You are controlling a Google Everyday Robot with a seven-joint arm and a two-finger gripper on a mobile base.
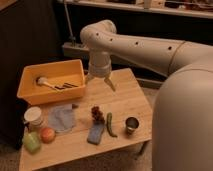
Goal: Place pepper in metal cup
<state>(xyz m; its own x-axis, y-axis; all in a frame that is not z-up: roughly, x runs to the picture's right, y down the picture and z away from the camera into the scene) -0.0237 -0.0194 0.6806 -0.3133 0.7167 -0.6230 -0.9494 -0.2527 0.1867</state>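
claw (100, 84) open above bench (127, 97) rear edge | yellow bin (35, 96) rear-left: utensils (55, 85) | pepper (109, 125) on bench beside metal cup (132, 124)

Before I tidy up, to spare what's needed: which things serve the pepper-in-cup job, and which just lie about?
Job: pepper, metal cup, open gripper above the table.
Lying about: grapes, blue sponge, white jar, cloth, yellow bin.
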